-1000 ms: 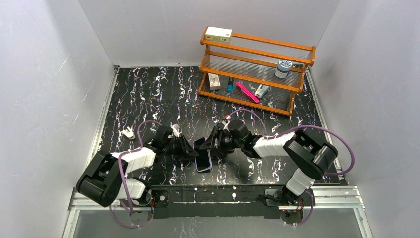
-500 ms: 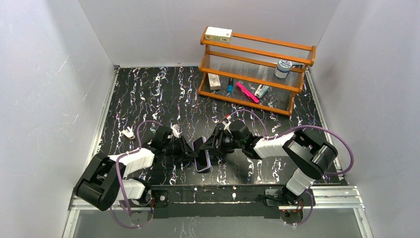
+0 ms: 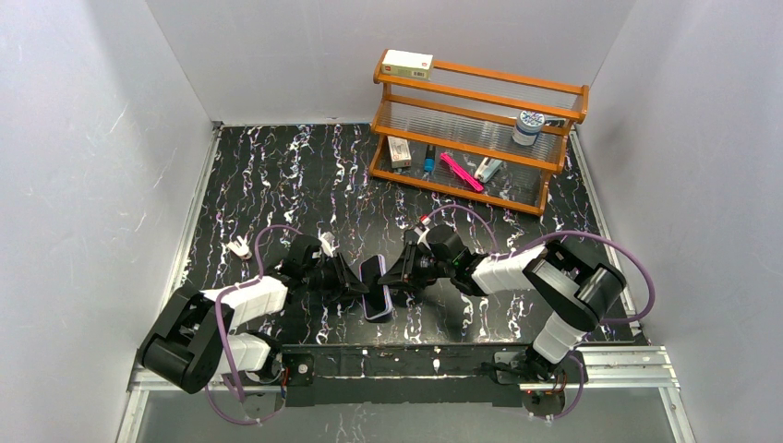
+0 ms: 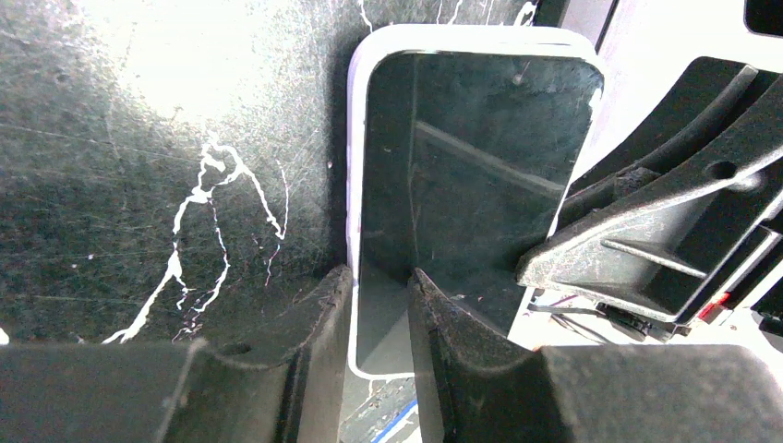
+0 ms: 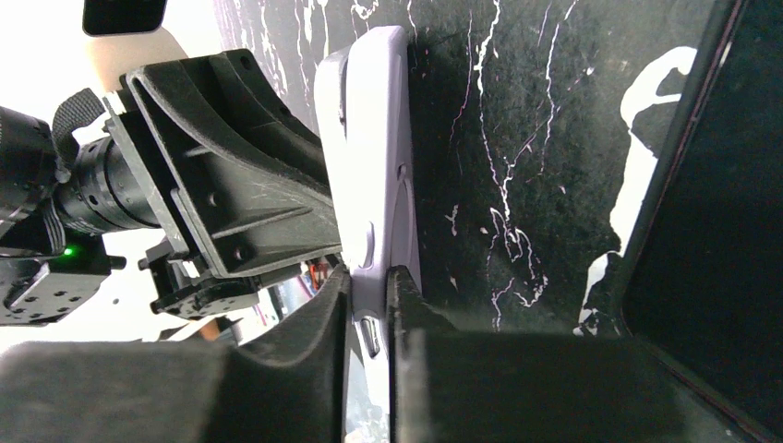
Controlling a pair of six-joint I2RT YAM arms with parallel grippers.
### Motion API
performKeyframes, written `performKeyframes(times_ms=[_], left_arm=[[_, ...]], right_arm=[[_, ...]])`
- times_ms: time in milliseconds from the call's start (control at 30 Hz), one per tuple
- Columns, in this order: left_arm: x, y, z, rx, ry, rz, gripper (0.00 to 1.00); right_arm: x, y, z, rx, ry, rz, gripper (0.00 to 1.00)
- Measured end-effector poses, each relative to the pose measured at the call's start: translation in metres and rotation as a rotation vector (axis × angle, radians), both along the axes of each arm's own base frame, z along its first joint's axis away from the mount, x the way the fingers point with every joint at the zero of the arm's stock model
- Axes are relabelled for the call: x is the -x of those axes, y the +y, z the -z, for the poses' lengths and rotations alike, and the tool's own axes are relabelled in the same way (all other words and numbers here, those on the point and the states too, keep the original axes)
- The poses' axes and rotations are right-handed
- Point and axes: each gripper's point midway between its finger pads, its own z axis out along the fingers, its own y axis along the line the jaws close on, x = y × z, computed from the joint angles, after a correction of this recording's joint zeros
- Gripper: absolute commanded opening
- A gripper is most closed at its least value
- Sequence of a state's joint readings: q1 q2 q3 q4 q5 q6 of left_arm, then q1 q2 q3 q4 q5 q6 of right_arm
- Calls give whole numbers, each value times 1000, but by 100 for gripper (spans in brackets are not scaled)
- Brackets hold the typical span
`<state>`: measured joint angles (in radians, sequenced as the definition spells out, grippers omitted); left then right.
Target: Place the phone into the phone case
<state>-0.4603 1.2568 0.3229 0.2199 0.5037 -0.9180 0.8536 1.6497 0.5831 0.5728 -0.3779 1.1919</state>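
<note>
left pincer point(image 4: 377, 277), right pincer point(image 5: 369, 273) nipped on thin lavender phone case point(image 5: 369, 138) (rounded corners); glossy black phone point(image 4: 471, 166) inside.

Black tabletop point(image 3: 277, 175), streaked white and purple.
Bearing an orange wooden rack point(image 3: 480, 96) at the far right and a small white object point(image 3: 240, 247) near the left edge.

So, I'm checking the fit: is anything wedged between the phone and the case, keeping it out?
Nothing visible blocks it. The phone already sits inside the rim of the case, with no object between them. The left gripper and right gripper each pinch a case edge.
</note>
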Motion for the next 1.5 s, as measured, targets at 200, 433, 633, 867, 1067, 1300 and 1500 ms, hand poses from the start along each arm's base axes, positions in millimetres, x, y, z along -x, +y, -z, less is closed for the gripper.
performKeyframes(times_ms=[200, 433, 633, 867, 1067, 1300, 1500], left_arm=[[0, 1, 1, -3, 0, -2, 27], [0, 0, 1, -2, 2, -1, 27], [0, 0, 1, -2, 3, -2, 27], [4, -1, -9, 9, -3, 6, 56], [-4, -14, -52, 105, -64, 22, 69], [-14, -32, -105, 305, -115, 2, 69], [-19, -42, -145, 450, -154, 1, 63]], right_arm=[[1, -2, 4, 23, -12, -18, 10], [1, 2, 0, 27, 0, -35, 41], [1, 3, 4, 49, 18, -39, 10], [2, 0, 3, 70, -4, -41, 1], [-4, -6, -30, 41, -85, -28, 1], [-23, -22, -94, -74, -221, 43, 1], [-25, -35, -131, -168, -285, 78, 1]])
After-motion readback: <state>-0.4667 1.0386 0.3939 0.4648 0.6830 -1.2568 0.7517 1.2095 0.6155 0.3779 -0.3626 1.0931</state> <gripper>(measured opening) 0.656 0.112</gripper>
